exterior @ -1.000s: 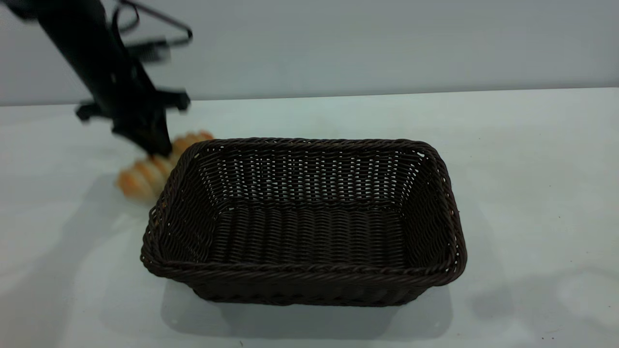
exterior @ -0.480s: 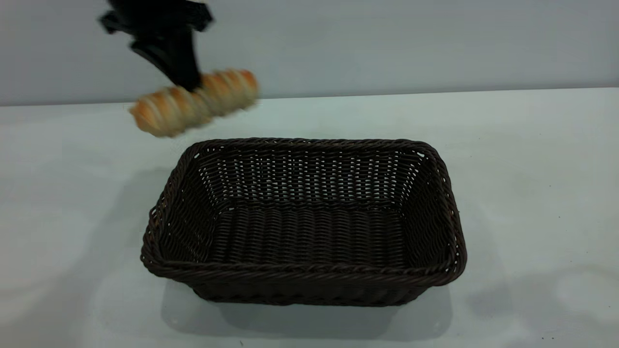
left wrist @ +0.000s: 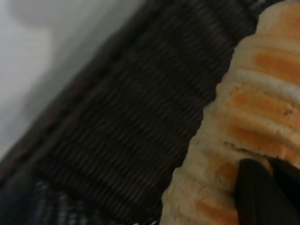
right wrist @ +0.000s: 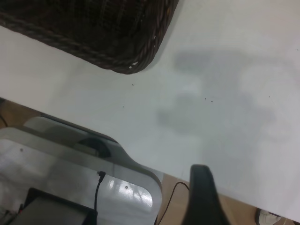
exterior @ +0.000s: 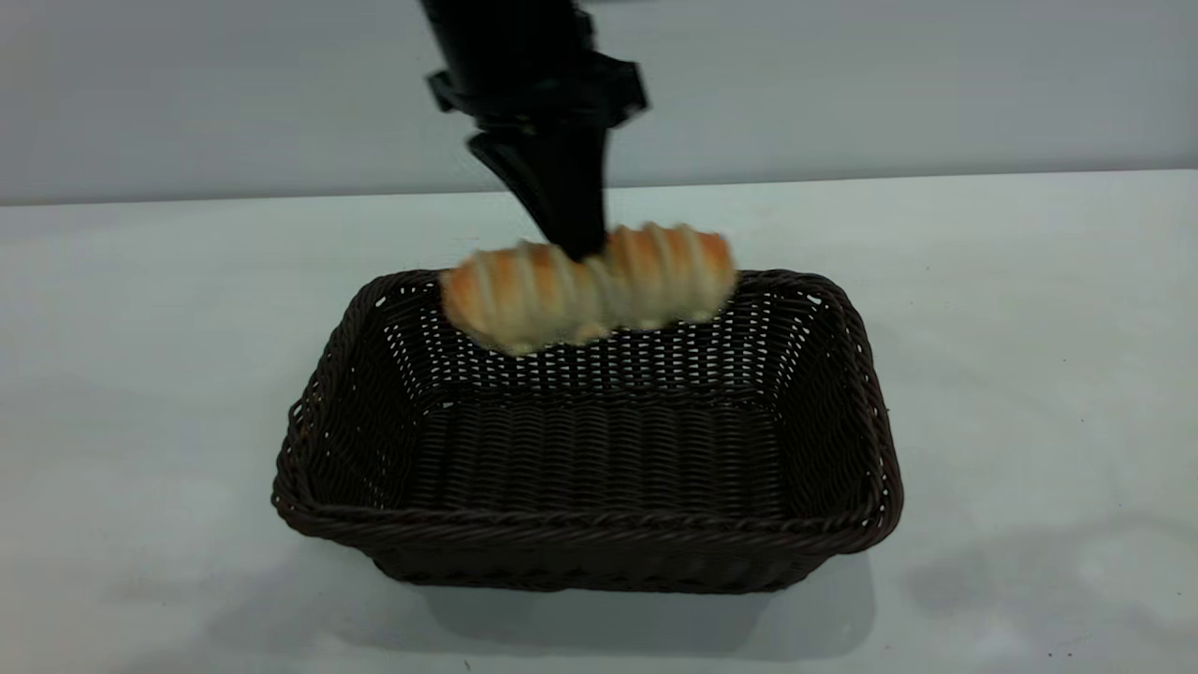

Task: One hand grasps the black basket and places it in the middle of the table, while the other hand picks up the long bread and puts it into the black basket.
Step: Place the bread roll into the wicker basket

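The table (exterior: 1029, 309) carries the black basket (exterior: 590, 524) near its middle, open side up and empty, so the placing step is not yet complete. Above the basket's far wall hangs the long bread (exterior: 588, 292), held crosswise and roughly level, clear of the rim and the woven floor. The left gripper (exterior: 573, 245) descends from above and pinches the loaf at mid-length, its dark fingers (left wrist: 255, 192) pressed into the crust; a central grip keeps the loaf balanced for lowering. The left wrist view shows the bread over the basket's dark interior weave, which suggests that release would drop it inside. The arm above the gripper is cut off by the frame edge, and the bread's outline is smeared by motion. The right gripper is parked off the basket's side near the table edge; only one dark finger (right wrist: 202, 197) shows, so its state cannot be told.
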Available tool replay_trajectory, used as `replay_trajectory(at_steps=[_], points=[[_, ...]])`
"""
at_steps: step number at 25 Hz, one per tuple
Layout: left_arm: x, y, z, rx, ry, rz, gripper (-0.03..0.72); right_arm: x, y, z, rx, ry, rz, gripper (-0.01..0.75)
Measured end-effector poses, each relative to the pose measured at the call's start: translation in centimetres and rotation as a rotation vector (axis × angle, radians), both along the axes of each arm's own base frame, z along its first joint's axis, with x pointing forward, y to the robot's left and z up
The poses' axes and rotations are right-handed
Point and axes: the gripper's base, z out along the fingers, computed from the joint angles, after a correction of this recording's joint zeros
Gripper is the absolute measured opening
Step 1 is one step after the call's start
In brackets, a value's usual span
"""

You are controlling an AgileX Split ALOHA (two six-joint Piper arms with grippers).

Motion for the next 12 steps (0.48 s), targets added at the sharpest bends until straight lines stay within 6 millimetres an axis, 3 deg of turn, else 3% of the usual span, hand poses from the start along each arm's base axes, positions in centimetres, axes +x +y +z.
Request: replay_trajectory(at_steps=[5,12], points=[[-0.47,-0.94,-0.06,-0.014,-0.002,-0.014,0.118,0.01,0.0,0.0,0.001,-0.001,0.0,0.541],[-0.14,-0.91,0.31,-0.006,-0.032,-0.017,0.414,0.01,0.0,0.0,0.0,-0.002,0.0,0.541]])
